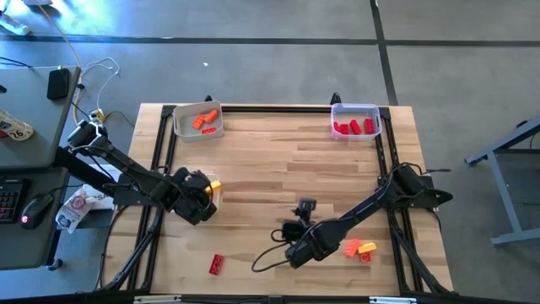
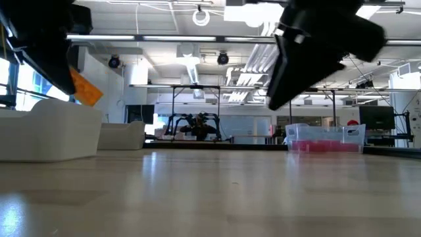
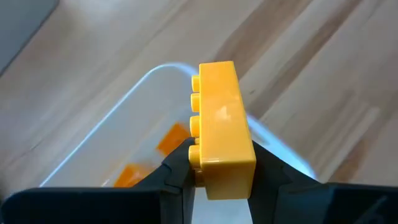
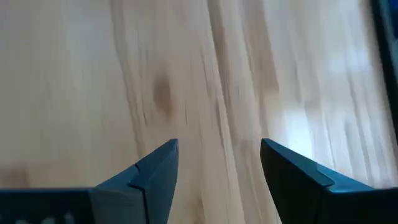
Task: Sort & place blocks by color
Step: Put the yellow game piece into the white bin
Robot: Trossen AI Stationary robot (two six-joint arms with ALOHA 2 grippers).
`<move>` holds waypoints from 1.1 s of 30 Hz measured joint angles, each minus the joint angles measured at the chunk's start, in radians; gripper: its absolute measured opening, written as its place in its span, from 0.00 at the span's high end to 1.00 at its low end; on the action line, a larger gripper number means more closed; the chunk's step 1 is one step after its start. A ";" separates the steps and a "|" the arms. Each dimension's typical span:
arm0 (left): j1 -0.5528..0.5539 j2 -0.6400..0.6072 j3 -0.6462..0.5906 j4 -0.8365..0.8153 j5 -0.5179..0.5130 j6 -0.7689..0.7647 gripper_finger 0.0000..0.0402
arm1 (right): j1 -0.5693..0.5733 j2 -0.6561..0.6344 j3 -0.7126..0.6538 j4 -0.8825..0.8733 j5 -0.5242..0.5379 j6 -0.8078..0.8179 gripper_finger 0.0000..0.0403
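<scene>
While I look down from above, my left gripper (image 1: 211,187) holds a yellow-orange block (image 1: 214,185) above the white tray (image 1: 185,128) on the desk (image 1: 270,160). Left wrist: jaws pinch that block (image 3: 222,127) over the tray (image 3: 124,118). Right wrist: right gripper (image 4: 219,163) jaws wide, holding nothing.

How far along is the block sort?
Done: orange blocks lie in the left tray, red blocks in the right tray. In hand: the left pincer grips a yellow block, with a tray's edge just beyond it. Left: a red block near the front edge and an orange and yellow cluster by the right arm, whose open pincer is empty over bare wood.
</scene>
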 joint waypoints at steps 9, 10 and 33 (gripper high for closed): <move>-0.031 0.000 0.000 -0.056 0.051 -0.065 0.80 | 0.034 0.000 0.117 -0.385 -0.214 0.164 0.47; -0.032 0.000 0.000 -0.058 0.054 -0.074 0.80 | 0.039 0.000 0.128 -0.421 -0.232 0.182 0.47; -0.034 0.009 -0.105 -0.096 0.321 -0.160 0.69 | 0.247 0.000 0.144 -0.606 -0.613 0.152 0.47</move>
